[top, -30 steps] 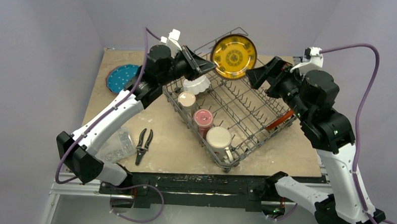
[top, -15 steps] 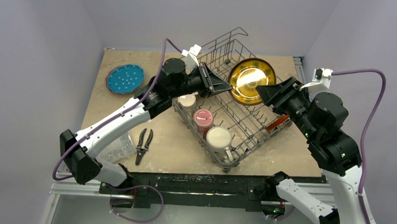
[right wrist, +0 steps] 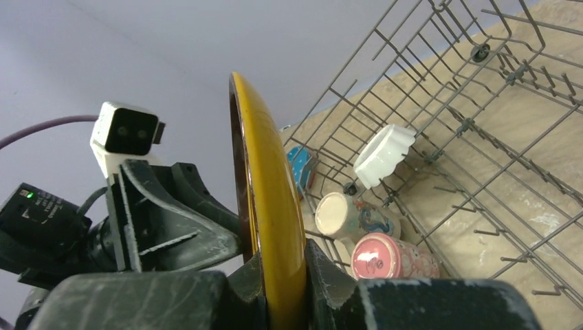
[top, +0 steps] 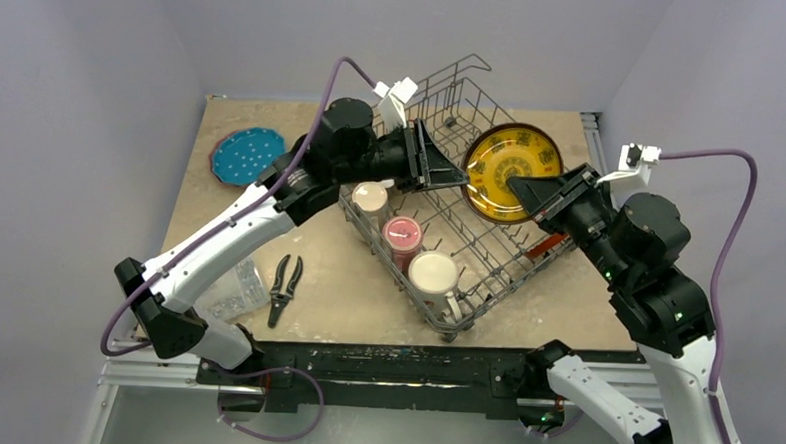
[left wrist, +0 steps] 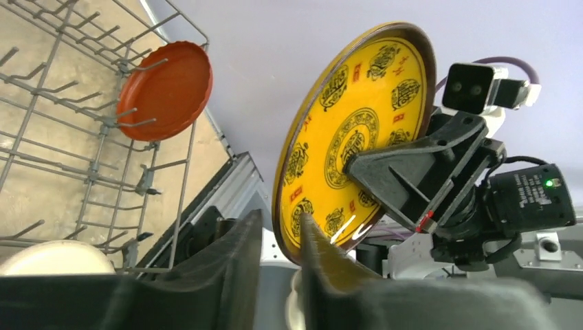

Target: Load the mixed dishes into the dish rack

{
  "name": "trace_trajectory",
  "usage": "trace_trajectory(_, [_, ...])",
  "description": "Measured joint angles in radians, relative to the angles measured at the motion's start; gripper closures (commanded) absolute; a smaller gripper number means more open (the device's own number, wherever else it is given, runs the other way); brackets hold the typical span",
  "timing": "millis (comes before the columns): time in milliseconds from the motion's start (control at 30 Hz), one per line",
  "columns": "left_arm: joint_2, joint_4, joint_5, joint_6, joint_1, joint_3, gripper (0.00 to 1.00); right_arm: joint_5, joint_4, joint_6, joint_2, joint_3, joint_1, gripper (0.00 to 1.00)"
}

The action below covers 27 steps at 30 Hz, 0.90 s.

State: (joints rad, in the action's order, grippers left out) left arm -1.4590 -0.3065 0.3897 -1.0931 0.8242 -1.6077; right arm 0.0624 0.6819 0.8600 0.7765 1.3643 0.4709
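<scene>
One large grey wire dish rack (top: 478,236) is set across the middle of the table, and the yellow patterned plate (top: 511,172) is held on edge in the air just above its far right side, not yet seated between any tines. A blue dotted plate (top: 244,155) is laid flat on the table, well apart from the rack to the left. A red-orange plate (left wrist: 163,89) is already stood among the tines at the rack's edge, and a cream mug (top: 434,274) is lodged near its front. The step in hand is judged to be a pass of the yellow plate between the arms. The right gripper (right wrist: 282,268) is pressed onto the plate's rim, one finger on each face. The left gripper (left wrist: 280,227) is set astride the opposite rim with its jaws close together; whether the plate is pinched there cannot be told. For a clean pass, the right pinch should be proven firm before the left jaws are spread, the left fingers should be drawn back along the plate's own plane, and the plate should be lowered upright into a free row.
</scene>
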Motion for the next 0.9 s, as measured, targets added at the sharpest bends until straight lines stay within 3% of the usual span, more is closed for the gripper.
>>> trace_trajectory(100, [0.009, -0.103, -0.035, 0.101, 0.005, -0.064, 0.21, -0.001, 0.005, 0.017, -0.016, -0.013, 0.0, 1.0])
trace_trajectory(167, [0.028, -0.174, -0.095, 0.175, 0.009, -0.08, 0.15, 0.0, 0.014, 0.027, -0.033, -0.015, -0.001, 1.0])
trace_trajectory(333, [0.111, -0.324, -0.38, 0.444, 0.092, -0.083, 0.13, 0.007, 0.024, 0.042, -0.046, -0.015, -0.001, 1.0])
trace_trajectory(400, [0.149, -0.327, -0.491, 0.591, 0.18, -0.079, 0.1, 0.01, 0.042, 0.045, -0.046, -0.015, -0.001, 1.0])
trace_trajectory(567, [0.21, -0.217, -0.76, 1.127, 0.536, -0.04, 0.08, 0.01, 0.085, 0.05, -0.043, -0.013, -0.001, 1.0])
trace_trajectory(700, [0.109, -0.146, -0.914, 1.479, 0.67, -0.067, 0.1, 0.01, 0.101, 0.056, -0.044, -0.006, -0.001, 1.0])
trace_trajectory(833, [-0.055, -0.043, -1.054, 1.786, 0.718, -0.062, 0.14, 0.01, 0.109, 0.06, -0.044, -0.001, -0.001, 1.0])
trace_trajectory(900, [-0.126, 0.01, -1.102, 1.911, 0.727, -0.055, 0.21, 0.01, 0.112, 0.063, -0.044, 0.0, -0.001, 1.0])
